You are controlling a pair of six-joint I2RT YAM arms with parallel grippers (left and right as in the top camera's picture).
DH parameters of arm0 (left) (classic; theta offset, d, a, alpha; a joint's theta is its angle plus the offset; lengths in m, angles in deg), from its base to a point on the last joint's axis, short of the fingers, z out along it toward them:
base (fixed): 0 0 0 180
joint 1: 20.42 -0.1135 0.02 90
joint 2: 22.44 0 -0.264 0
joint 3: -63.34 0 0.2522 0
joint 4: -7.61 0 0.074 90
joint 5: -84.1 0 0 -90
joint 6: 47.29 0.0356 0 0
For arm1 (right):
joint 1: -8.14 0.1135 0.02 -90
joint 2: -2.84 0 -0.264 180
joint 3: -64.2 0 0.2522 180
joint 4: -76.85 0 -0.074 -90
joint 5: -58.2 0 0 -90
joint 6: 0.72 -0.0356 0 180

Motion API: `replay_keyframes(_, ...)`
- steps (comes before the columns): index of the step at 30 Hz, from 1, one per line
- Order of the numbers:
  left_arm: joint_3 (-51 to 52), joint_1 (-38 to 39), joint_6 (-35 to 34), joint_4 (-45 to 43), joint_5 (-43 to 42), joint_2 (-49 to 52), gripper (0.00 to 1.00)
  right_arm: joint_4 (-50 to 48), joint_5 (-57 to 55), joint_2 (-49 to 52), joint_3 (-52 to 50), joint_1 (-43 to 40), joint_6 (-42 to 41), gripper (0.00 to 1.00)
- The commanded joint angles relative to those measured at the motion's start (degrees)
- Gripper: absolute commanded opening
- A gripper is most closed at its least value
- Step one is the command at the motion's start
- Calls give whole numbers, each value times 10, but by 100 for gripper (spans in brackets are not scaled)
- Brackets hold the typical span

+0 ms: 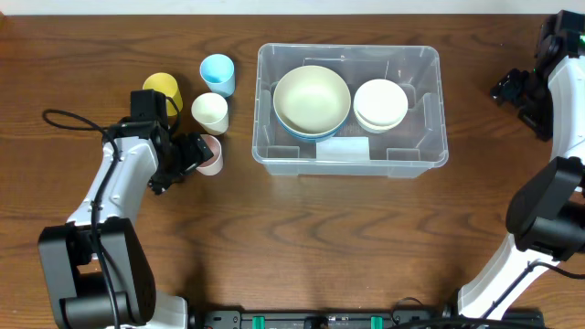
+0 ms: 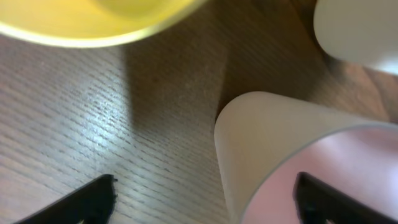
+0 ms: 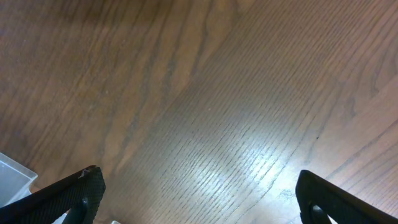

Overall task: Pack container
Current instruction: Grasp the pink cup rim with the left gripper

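Left arm (image 1: 108, 192) stretching forward and bending inward, left gripper (image 1: 195, 153) lying low, its fingers (image 2: 93, 198) standing apart; right arm (image 1: 559, 137) rearing up at far right, right gripper (image 1: 514, 89) hanging with fingers (image 3: 74, 196) spreading wide

Yellow cup (image 1: 163, 89): upper left
Blue cup (image 1: 218, 72): right of yellow
Cream cup (image 1: 210, 111): below blue
Pink cup (image 1: 212, 156): below cream
Bowls (image 1: 312, 99): centre
Table (image 1: 302, 238): wood
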Motion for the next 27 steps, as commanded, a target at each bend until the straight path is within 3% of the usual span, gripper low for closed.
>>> replay_keyframes(1,-6,2,-2,0,7,3,73,0,-8,-3,-2,-3,-6,99)
replay_keyframes(3,-6,2,-2,0,6,3,62,0,-8,-3,-2,-3,-6,99)
replay_keyframes(12,-3,2,-2,4,6,3,60,0,-8,-3,-2,-3,-6,99)
replay_keyframes(18,4,2,-9,5,4,3,40,0,-8,-3,-2,-3,-6,99)
replay_keyframes(27,8,2,-10,5,3,3,21,0,-8,-3,-2,-3,-6,99)
